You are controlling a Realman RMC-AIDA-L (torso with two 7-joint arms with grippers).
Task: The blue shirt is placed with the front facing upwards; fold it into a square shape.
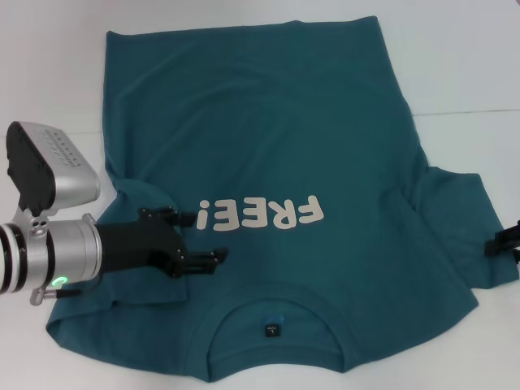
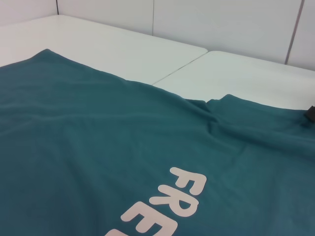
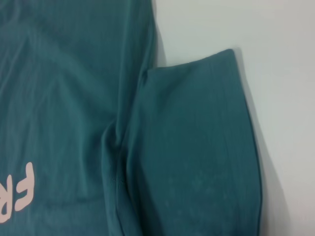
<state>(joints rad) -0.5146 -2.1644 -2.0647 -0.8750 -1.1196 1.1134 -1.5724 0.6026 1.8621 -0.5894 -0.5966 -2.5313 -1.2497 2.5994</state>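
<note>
Two grippers frame the blue shirt (image 1: 268, 187), spread front-up across the white table (image 1: 471, 57) with its collar (image 1: 272, 329) nearest us: our left gripper (image 1: 201, 237), fingers apart, hovers low over the left sleeve area, nearly still. Our right gripper (image 1: 504, 240) sits at the right sleeve (image 3: 197, 147), its fingers' state unclear. We see off-white "FREE!" lettering (image 1: 260, 215) on lightly wrinkled teal.

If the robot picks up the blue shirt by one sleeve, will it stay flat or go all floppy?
Probably floppy: the blue shirt is thin cloth lying limp on the table, with soft creases by the sleeve. Lifted there, the rest would likely sag and drag. It looks light, and a push would probably bunch it up.
</note>
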